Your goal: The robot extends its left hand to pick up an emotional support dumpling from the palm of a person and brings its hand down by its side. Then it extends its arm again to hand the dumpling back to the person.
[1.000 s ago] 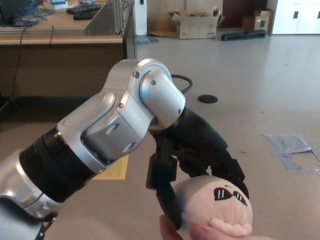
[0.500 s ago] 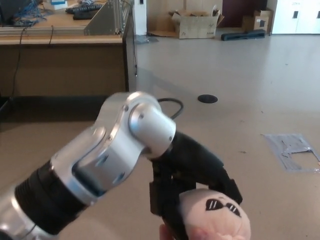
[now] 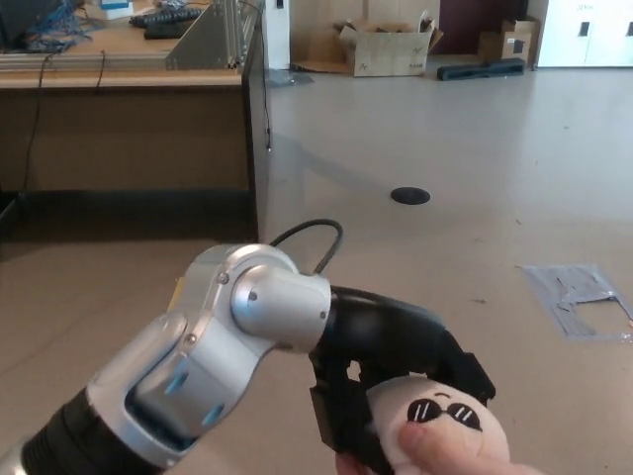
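The robot's silver and black left arm (image 3: 198,366) rises from the lower left corner of the frame and slants toward the bottom centre, its rounded silver wrist joint (image 3: 267,302) sitting just left of centre with a thin black cable (image 3: 312,233) looping up above it. Beyond the joint the black left hand (image 3: 396,361) reaches down and to the right, its thick black fingers (image 3: 341,416) curled over the left side and top of the cream plush dumpling with a printed sunglasses face (image 3: 445,426) at the bottom edge, right of centre, so the hand is clasped around the toy. A person's fingers (image 3: 430,450) press against the lower front of the dumpling at the very bottom of the frame, touching it from below; how much of the weight they bear cannot be told. The robot's right hand does not show anywhere in the frame. No readable writing or brand mark appears on the arm, the toy or the objects behind. In the upper left stands a wooden desk (image 3: 119,79) with tangled cables and dark items on top, too small to identify. At the top centre an open brown cardboard box (image 3: 381,45) rests on the beige floor (image 3: 475,148); its contents are not visible. A round dark floor plate (image 3: 409,196) lies right of centre, and a flat sheet of clear plastic (image 3: 579,297) lies at the right edge.
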Motion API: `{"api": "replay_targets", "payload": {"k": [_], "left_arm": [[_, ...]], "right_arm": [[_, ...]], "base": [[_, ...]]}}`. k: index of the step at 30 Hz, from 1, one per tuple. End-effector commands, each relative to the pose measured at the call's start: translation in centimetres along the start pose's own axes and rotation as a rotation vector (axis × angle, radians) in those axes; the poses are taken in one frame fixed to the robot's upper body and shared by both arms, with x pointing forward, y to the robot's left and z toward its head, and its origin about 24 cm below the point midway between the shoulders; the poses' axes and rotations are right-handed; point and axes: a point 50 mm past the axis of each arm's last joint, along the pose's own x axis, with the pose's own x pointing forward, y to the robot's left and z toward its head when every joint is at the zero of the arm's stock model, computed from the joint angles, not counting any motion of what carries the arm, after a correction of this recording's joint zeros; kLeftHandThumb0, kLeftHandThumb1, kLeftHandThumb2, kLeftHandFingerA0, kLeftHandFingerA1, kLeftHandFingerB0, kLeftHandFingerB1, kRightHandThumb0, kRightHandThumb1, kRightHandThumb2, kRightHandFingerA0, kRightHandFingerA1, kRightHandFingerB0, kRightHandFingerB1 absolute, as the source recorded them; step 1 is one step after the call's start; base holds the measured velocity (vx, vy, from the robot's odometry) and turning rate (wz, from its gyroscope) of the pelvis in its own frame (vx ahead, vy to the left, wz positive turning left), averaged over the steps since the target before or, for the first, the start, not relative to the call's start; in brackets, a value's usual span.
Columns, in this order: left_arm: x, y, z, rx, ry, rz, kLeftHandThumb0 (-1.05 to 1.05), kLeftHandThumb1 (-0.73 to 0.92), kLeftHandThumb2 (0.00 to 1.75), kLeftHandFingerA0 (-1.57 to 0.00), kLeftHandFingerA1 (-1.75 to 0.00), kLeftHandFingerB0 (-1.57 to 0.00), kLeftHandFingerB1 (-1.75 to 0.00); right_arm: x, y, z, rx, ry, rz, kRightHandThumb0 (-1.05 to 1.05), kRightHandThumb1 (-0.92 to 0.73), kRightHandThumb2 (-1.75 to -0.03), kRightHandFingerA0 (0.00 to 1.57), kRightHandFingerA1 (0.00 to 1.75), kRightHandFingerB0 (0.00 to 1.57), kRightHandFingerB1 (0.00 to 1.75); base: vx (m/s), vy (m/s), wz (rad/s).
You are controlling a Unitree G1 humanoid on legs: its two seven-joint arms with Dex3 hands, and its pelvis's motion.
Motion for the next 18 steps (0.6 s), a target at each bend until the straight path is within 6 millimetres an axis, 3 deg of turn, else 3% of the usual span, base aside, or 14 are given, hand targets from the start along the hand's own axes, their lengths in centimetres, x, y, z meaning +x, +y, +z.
{"api": "replay_targets", "payload": {"k": [1,2,4,9,10,11,13,18], "left_arm": [[-0.1,-0.1,-0.3,0.005,-0.024,0.079,-0.13,0.74,0.82,-0.86,-1.30,-0.78,-1.13],[-0.2,-0.1,-0.5,-0.013,-0.028,0.099,-0.13,0.71,0.86,-0.86,-1.34,-0.81,-1.07],[-0.3,-0.1,-0.9,-0.059,-0.041,0.154,-0.13,0.68,0.87,-0.90,-1.36,-0.86,-0.98],[-0.5,0.0,-1.2,-0.099,-0.048,0.200,-0.13,0.68,0.87,-0.90,-1.36,-0.86,-0.98],[-1.1,0.7,-1.8,-0.230,-0.107,0.319,-0.06,0.70,0.79,-1.04,-1.27,-0.92,-0.85],[-2.1,1.5,-3.2,-0.467,-0.202,0.508,-0.06,0.71,0.77,-1.08,-1.27,-0.93,-0.84],[-3.0,2.5,-4.0,-0.616,-0.264,0.654,-0.06,0.73,0.76,-1.10,-1.24,-0.95,-0.91],[-5.0,3.9,-5.0,-0.769,-0.332,0.804,-0.07,0.75,0.81,-1.09,-1.28,-0.90,-0.99]], "right_arm": [[0.0,-0.8,0.6,-0.007,-0.039,-0.003,-0.33,-0.63,-0.59,0.82,0.67,0.43,0.35],[0.0,-0.9,0.6,-0.021,-0.043,-0.006,-0.38,-0.63,-0.59,0.86,0.51,0.45,0.35],[0.0,-0.9,0.7,-0.048,-0.041,-0.019,-0.48,-0.64,-0.59,0.91,0.52,0.41,0.34],[0.0,-0.9,0.6,-0.076,-0.033,-0.034,-0.48,-0.64,-0.59,0.91,0.52,0.41,0.34],[0.0,-0.8,0.6,-0.055,-0.028,-0.036,-0.41,-0.64,-0.59,0.83,0.50,0.44,0.34],[0.0,-0.7,0.4,-0.020,-0.021,-0.041,-0.40,-0.64,-0.60,0.86,0.51,0.43,0.34],[0.0,-0.7,0.4,-0.009,-0.020,-0.042,-0.38,-0.65,-0.60,0.85,0.51,0.43,0.34],[0.0,-0.6,0.4,-0.010,-0.022,-0.041,-0.39,-0.65,-0.59,0.83,0.51,0.44,0.34]], "base": [[0.00,0.000,0.00],[0.00,0.000,0.00],[0.00,0.000,0.00],[0.00,0.000,0.00],[0.00,0.000,0.00],[0.00,0.000,0.00],[0.00,0.000,0.00],[0.00,0.000,0.00]]}}
